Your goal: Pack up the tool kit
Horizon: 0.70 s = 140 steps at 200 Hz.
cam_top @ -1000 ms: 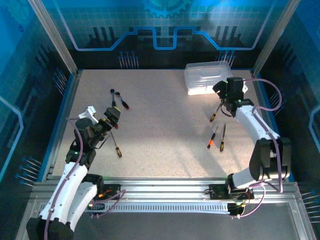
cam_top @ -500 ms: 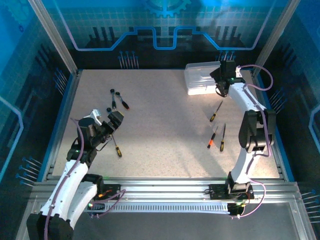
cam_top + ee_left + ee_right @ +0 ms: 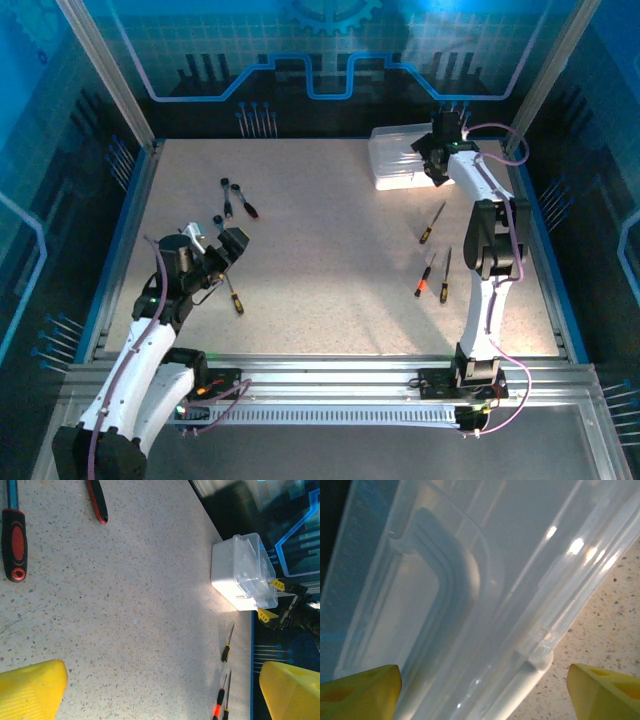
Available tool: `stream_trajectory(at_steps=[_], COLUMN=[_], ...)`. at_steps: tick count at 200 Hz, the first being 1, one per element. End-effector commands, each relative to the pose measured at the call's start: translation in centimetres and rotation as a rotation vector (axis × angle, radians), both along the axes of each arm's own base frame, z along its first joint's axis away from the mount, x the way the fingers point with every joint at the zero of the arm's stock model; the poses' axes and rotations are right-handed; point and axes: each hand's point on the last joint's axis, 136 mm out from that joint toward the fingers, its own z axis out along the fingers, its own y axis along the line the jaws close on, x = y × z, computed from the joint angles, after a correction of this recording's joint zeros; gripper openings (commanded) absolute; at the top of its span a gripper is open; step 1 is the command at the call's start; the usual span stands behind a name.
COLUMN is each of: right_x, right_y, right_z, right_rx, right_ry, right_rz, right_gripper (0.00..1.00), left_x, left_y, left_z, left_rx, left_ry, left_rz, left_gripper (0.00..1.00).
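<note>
From above, the case (image 3: 395, 160) lies at the counter's (image 3: 320, 290) far right, long axis sideways. The right claw (image 3: 431, 160) hangs over its right end, and the left claw (image 3: 232, 243) is well apart. Left wrist: claw spread, empty. Right wrist: claw wide, empty, lid handle (image 3: 455, 575) directly beneath.
</note>
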Motion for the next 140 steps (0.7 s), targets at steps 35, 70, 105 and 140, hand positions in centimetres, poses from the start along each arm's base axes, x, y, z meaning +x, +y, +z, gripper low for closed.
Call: stream_trajectory(at_steps=[35,70,105,140], right_x=[-0.3,-0.4,0.3,0.4], right_y=[0.1,0.2,0.1,-0.3], right_z=[-2.9,-4.4,-3.6,-2.4], right_rx=[0.018,0.074,0.156,0.185], right_ry=[0.06,0.068,0.04,0.036], right_rz=[0.104,0.15,0.102,-0.016], right_gripper=[0.83,0.85,0.86,0.92], left_x=[0.0,-0.1,0.0,-0.1], left_y=[0.1,0.3,0.1,0.2], left_z=[1.5,1.7,1.8,1.2], left_rx=[0.033,0.047,0.042,0.04], left_ry=[-0.027,-0.027,-0.024,-0.003], left_rz=[-0.016,-0.013,-0.018,-0.011], left_gripper=[0.99,0.99,0.99,0.99])
